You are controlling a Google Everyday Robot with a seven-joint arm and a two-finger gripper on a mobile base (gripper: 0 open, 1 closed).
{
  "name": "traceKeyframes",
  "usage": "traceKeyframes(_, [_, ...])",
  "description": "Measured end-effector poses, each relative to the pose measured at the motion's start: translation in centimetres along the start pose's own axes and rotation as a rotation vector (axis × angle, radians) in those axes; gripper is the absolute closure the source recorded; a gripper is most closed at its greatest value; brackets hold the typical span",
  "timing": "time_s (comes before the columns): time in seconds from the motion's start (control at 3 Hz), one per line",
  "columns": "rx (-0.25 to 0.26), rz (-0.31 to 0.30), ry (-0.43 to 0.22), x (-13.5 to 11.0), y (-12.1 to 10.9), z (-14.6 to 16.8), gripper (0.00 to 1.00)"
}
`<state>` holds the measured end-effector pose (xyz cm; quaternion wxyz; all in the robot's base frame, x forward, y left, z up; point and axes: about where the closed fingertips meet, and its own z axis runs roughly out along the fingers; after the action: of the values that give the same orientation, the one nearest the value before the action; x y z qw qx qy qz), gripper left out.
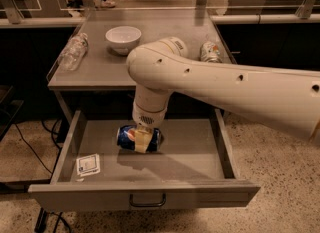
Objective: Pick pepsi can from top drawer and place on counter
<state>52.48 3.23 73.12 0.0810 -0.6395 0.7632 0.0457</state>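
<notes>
The pepsi can [131,137], dark blue with a round logo, lies on its side in my gripper [142,140]. The gripper reaches straight down from the big white arm and is shut on the can, with one tan finger across its front. The can hangs a little above the floor of the open top drawer [192,147] and casts a shadow below it. The grey counter [165,42] is directly above and behind the drawer. The arm crosses over the counter's front edge.
On the counter stand a white bowl [123,38], a clear plastic bottle [73,52] lying at the left edge and a silver-and-green can [210,52] at the right. A small white packet [88,164] lies in the drawer's front left. The drawer handle [147,200] faces me.
</notes>
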Motion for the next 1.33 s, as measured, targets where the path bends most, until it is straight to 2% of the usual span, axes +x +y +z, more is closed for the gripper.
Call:
traceKeyframes(0.33, [0.045, 0.062, 0.012, 0.9, -0.8, -2.0, 1.00])
traceKeyframes(0.67, [0.127, 0.147, 0.030, 2.2, -2.9, -5.9, 1.00])
traceKeyframes(1.0, [0.125, 0.143, 0.030, 2.0, -2.8, -5.9, 1.00])
traceKeyframes(1.33, [0.175, 0.148, 0.012, 1.4, -3.6, -8.8, 1.00])
